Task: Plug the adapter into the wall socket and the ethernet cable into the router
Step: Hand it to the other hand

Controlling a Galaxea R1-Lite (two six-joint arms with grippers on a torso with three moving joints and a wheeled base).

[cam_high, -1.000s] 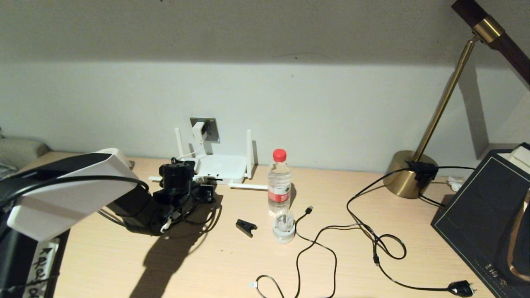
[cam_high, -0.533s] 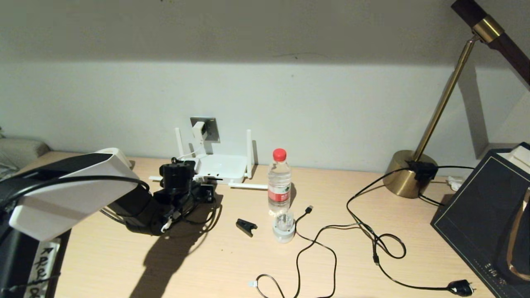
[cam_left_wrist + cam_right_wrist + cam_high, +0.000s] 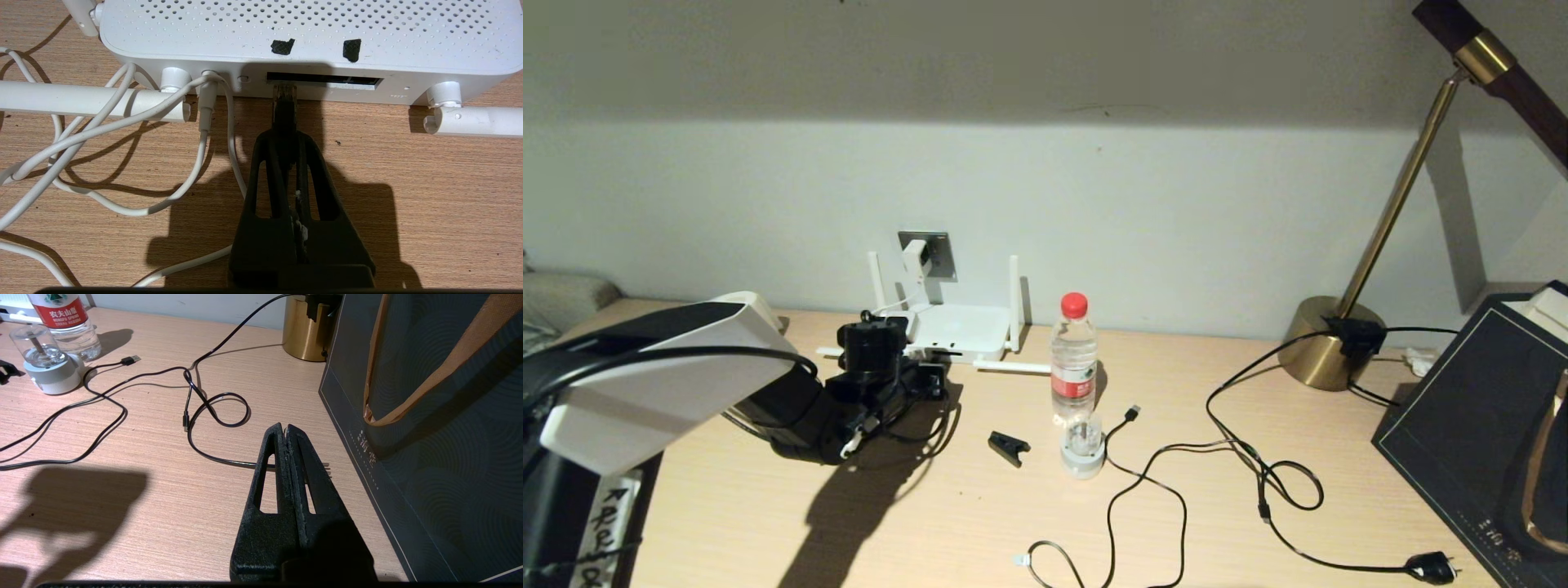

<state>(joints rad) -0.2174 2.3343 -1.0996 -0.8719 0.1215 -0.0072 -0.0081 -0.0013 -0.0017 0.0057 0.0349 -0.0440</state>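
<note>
Setting: pale wooden bench (image 3: 980,523) against a plain wall, lit from the left side.
Left claw: the left claw (image 3: 286,136) is closed on the ethernet cable (image 3: 284,116), pinching it just behind the clear-tipped connector.
Connector: its tip sits at the mouth of the long dark port slot on the router (image 3: 302,36); whether it has gone fully home I cannot tell.
Router: it lies flat near the wall, two antennas folded down onto the bench and two upright; a thin white cord is already in its power jack.
Adapter: the adapter (image 3: 916,258) hangs on the wall socket (image 3: 941,249) directly above the router and looks plugged in.
Right claw: the right claw (image 3: 287,435) is closed and empty, parked low over the bench beside a dark bag (image 3: 441,428).
Progress: judging by this, the socket half is done; what remains is seating the connector, then letting go.
</note>
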